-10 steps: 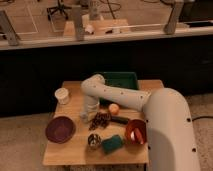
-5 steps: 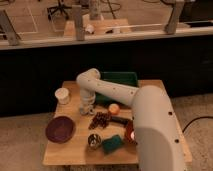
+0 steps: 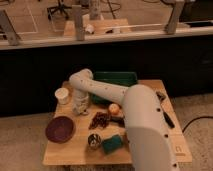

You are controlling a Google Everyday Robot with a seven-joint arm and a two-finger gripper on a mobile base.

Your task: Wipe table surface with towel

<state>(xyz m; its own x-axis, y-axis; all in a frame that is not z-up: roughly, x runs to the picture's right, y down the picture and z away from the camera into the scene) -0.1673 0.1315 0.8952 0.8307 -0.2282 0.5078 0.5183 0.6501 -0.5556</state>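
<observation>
**Arm swinging left across the table**

The gripper [image 3: 80, 107] is sliding left from where it was a second ago and is now working just beside the white cup [image 3: 62, 95]. The arm [image 3: 100, 89] is folding more tightly behind it. The thick white forearm link [image 3: 145, 125] is now blocking the near right of the table, where a red bowl was showing before.

The gripper is pointing down at the table surface [image 3: 65, 150] with its fingers closed. What they are clamping, if anything, is not showing. The towel is not standing out from the gripper. A pale grey shape is blending into its tip at the wood, and I cannot tell whether that is cloth.

Beyond the gripper and to its right, a dark green tray [image 3: 117, 77] is sitting at the far edge. On the camera's side of the gripper, a maroon bowl [image 3: 60, 129] is resting to the left. A brown heap [image 3: 101, 120], a metal tin [image 3: 94, 141] and a teal sponge [image 3: 113, 143] are lying to the right. An orange [image 3: 115, 108] is sitting right of the gripper, against the arm.

The tabletop is light wood, standing on pale speckled floor [image 3: 22, 145]. Behind it a dark wall is rising to a pale ledge [image 3: 100, 37]. Past that, a second wooden table [image 3: 100, 26] and an office chair [image 3: 60, 7] are showing.
</observation>
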